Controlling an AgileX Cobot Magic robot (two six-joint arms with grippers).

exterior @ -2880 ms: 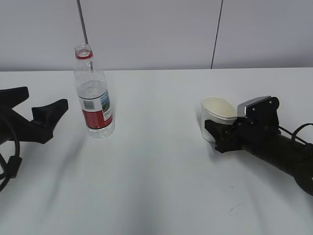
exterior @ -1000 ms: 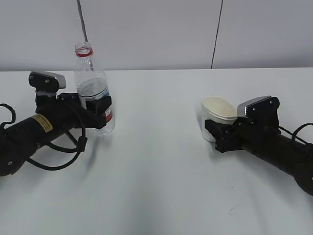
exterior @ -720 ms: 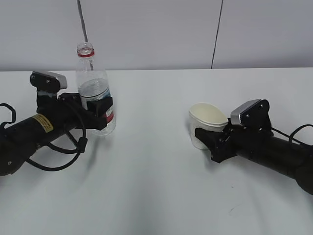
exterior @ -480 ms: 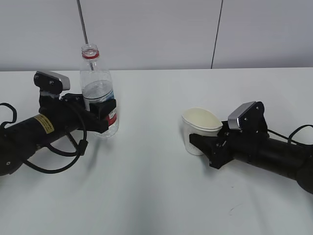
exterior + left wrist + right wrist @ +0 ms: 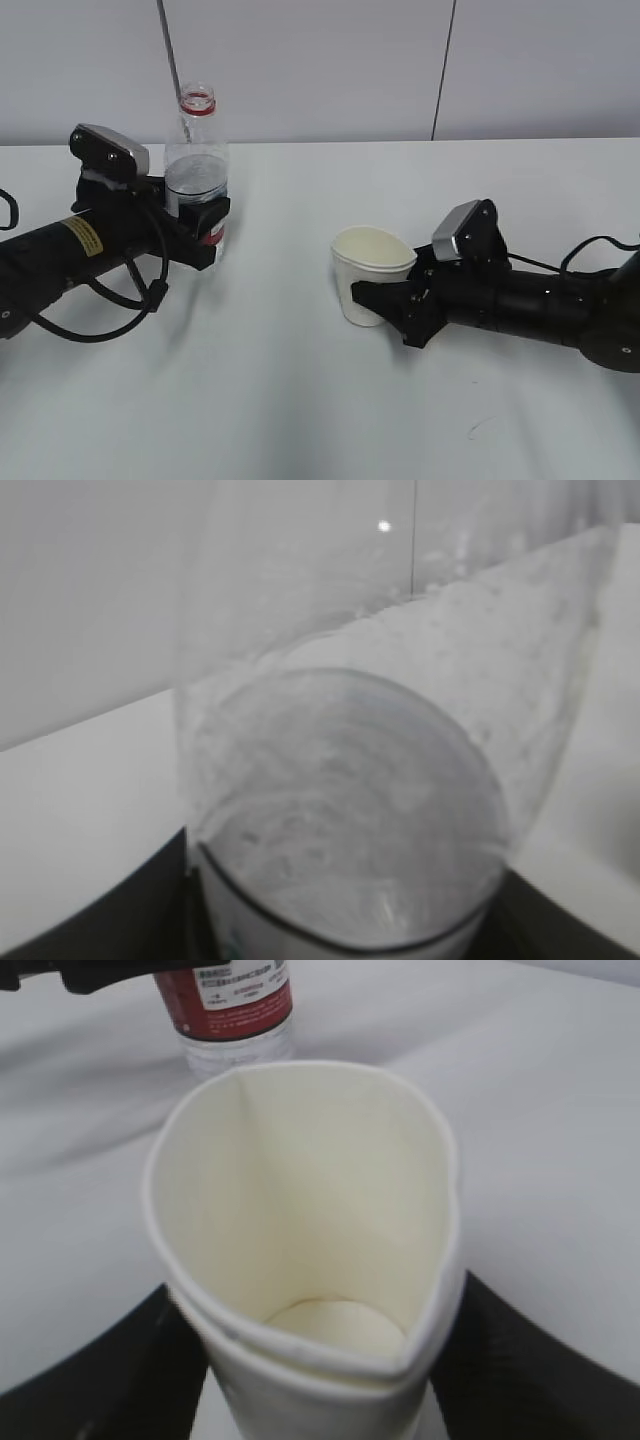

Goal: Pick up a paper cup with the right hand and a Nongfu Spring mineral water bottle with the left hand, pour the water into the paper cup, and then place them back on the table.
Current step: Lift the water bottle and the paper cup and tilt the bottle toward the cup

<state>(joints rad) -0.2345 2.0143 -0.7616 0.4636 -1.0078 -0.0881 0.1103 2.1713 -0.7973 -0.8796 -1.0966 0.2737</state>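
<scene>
Clamping the Nongfu Spring mineral water bottle [image 5: 197,175], your left hand [image 5: 205,222] sits well left of the paper cup [image 5: 368,276], which your right hand [image 5: 385,303] squeezes.

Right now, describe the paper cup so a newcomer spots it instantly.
On the white table, look just right of centre, where the right pincer holds it. The paper cup is short, plain white, cream inside, its rim squeezed out of round; the bottle on the left is tall, clear and red-labelled.
</scene>
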